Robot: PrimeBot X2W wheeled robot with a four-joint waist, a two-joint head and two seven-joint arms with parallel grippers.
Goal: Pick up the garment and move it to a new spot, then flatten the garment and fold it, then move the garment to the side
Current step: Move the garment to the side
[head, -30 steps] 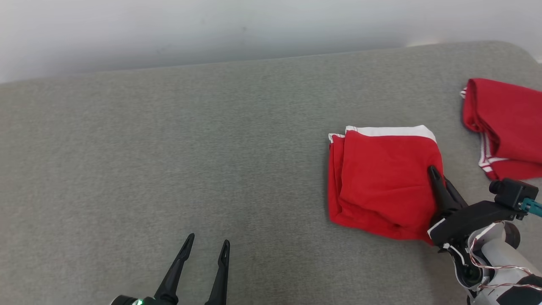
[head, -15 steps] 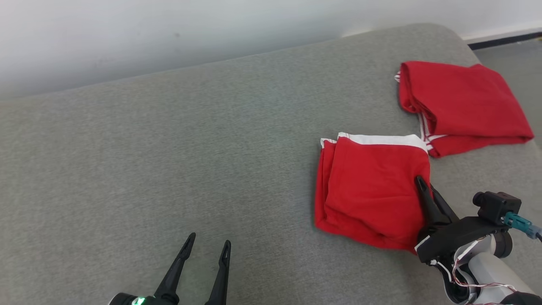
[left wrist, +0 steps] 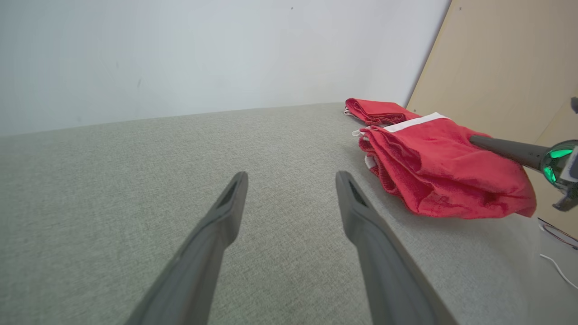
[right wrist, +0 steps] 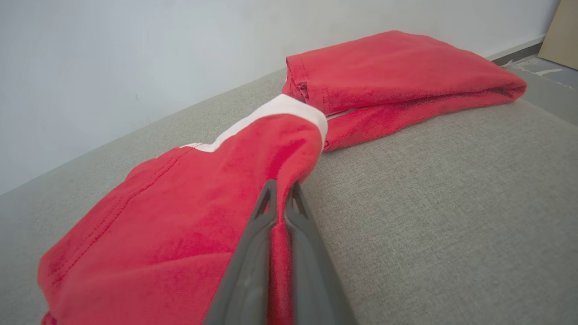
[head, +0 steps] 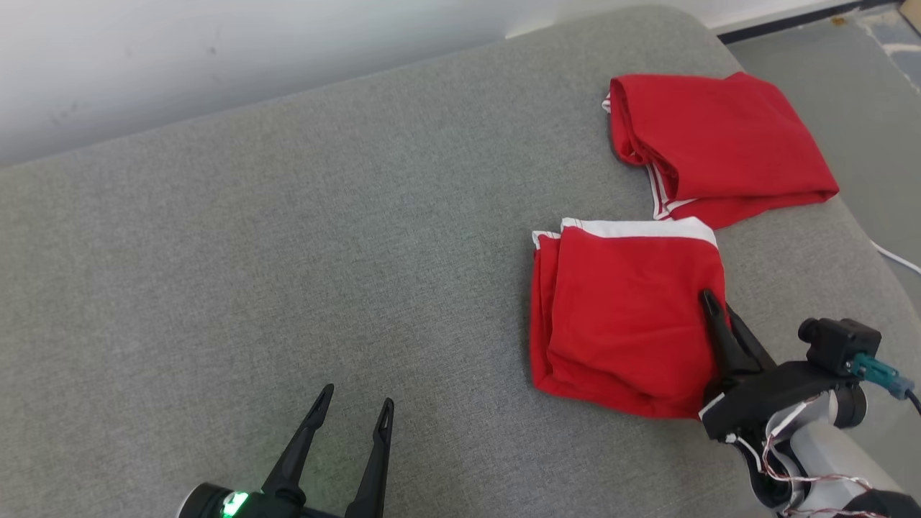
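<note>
The garment is a red cloth with a white band, folded into a rough square on the grey cushion. My right gripper is shut on the garment's right edge, and the red cloth is pinched between its two fingers. From the left wrist the garment shows at the right, its held edge lifted a little. My left gripper is open above bare cushion at the lower left, far from the garment; its fingers hold nothing.
A second folded red garment lies just behind the held one, near the cushion's far right corner. A white wall runs along the back. Grey floor and a white cable lie beyond the cushion's right edge.
The head camera has turned to the right, bringing the second red garment and the floor into view. My right gripper keeps its hold on the garment's edge; the left gripper has moved a little over the cushion.
</note>
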